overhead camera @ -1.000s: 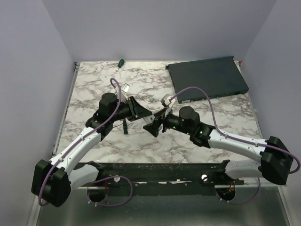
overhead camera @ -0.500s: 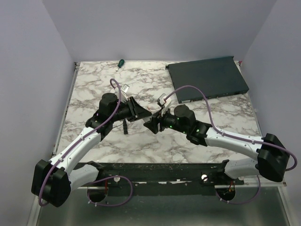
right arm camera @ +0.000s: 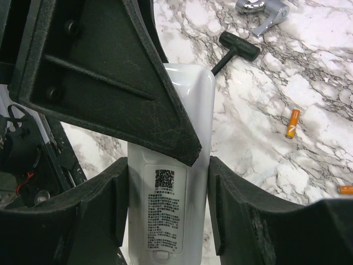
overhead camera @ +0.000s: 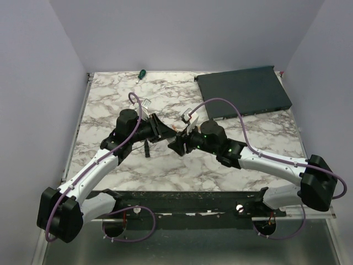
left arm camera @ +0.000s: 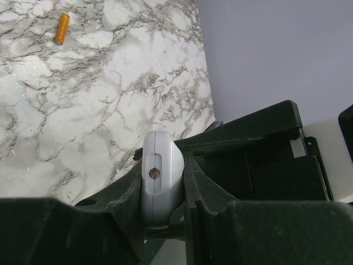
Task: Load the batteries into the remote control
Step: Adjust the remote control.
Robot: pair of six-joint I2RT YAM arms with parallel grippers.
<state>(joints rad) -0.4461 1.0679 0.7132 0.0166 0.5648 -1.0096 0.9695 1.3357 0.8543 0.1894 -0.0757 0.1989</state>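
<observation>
My left gripper [left arm camera: 164, 165] is shut on the remote control [left arm camera: 162, 187], a white bar seen end-on between its dark fingers, held above the marble table. In the right wrist view the remote control [right arm camera: 165, 215] shows its back with a printed label. My right gripper [right arm camera: 168, 165] has a finger pressed against each long side of it. The left gripper's finger [right arm camera: 110, 83] lies across the remote's upper part. Two orange batteries [right arm camera: 293, 123] [right arm camera: 346, 189] lie on the table, and one battery [left arm camera: 62, 28] shows in the left wrist view. Both grippers [overhead camera: 162, 130] [overhead camera: 177, 142] meet at mid-table.
A large dark flat box [overhead camera: 244, 91] lies at the back right. A green-handled screwdriver [overhead camera: 141, 73] rests at the back edge. A silver bracket [right arm camera: 263, 10] and a small black tool [right arm camera: 234, 48] lie on the marble close to the grippers.
My right gripper has stayed beside the left gripper, and its jaws have narrowed onto the remote. The left arm has held still with the remote.
</observation>
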